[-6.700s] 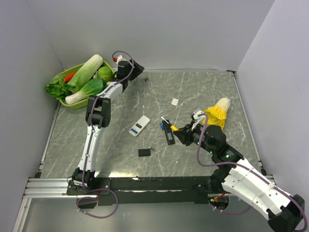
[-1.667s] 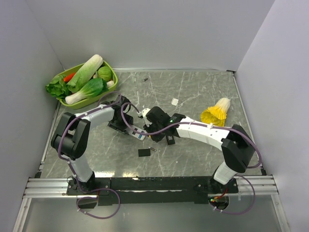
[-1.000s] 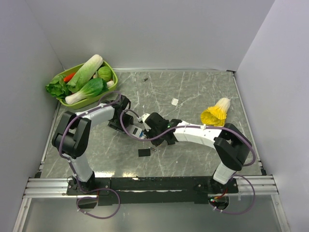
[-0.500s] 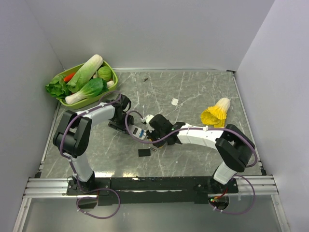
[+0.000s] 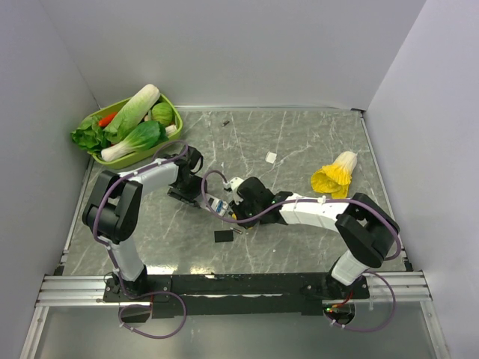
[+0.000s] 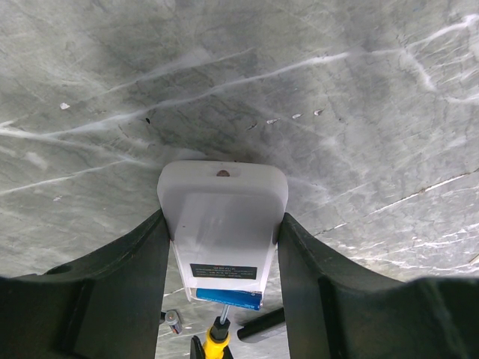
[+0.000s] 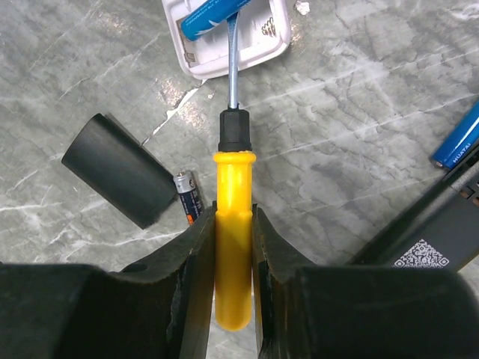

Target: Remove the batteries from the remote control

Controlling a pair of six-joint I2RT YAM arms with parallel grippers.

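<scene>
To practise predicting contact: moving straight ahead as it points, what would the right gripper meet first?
The right gripper, through its screwdriver, would likely meet the blue battery in the white remote.

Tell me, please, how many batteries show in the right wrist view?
3. One blue battery is in the white remote's open compartment; a black-and-orange battery lies on the table beside the black cover; a second blue battery lies at the right edge. More may be hidden.
</scene>
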